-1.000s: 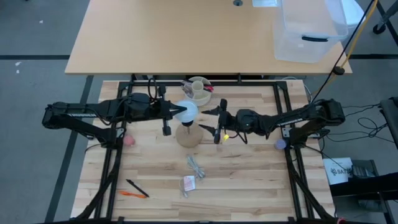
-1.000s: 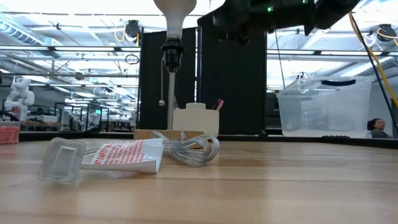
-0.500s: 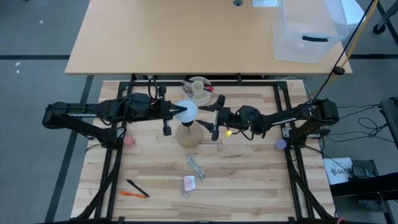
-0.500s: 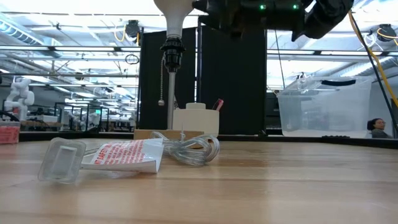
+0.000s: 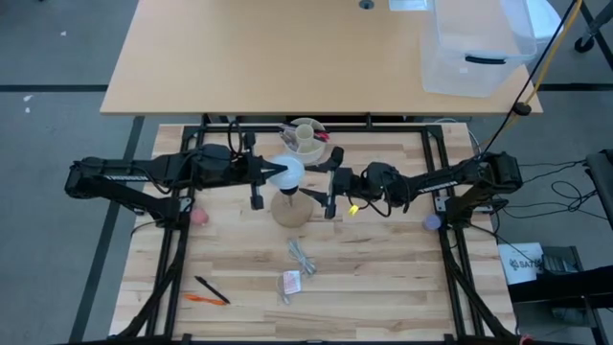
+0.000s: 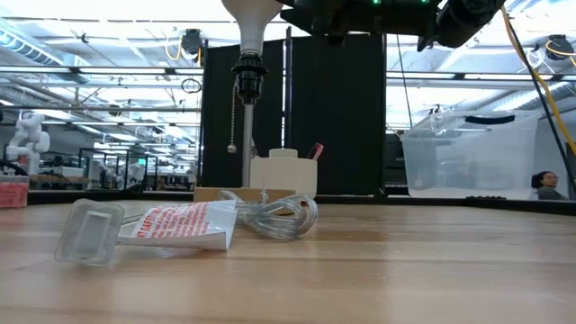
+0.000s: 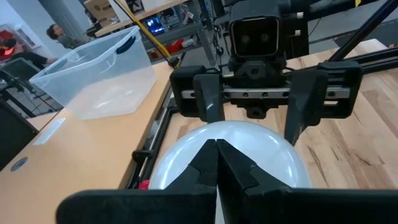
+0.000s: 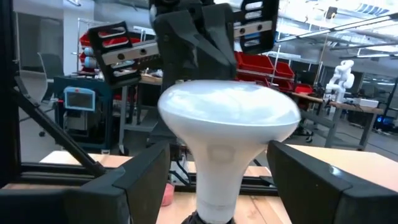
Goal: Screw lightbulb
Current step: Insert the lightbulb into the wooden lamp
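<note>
Now my right hand (image 5: 329,188) spreads wide around the lightbulb (image 5: 288,171), apparently not touching; my left hand (image 5: 271,171), fingers together, rests on its dome.

In the low view the lightbulb (image 6: 253,18) dome was cut off at the top edge; both grippers seemed mostly out of frame there.

The high camera looks straight down on the whole table (image 5: 383,278). The low camera sits at table-top height, facing the room. The 2 wrist cameras face each other closely, perhaps level, sharing the lightbulb (image 7: 230,155) (image 8: 229,124).
</note>
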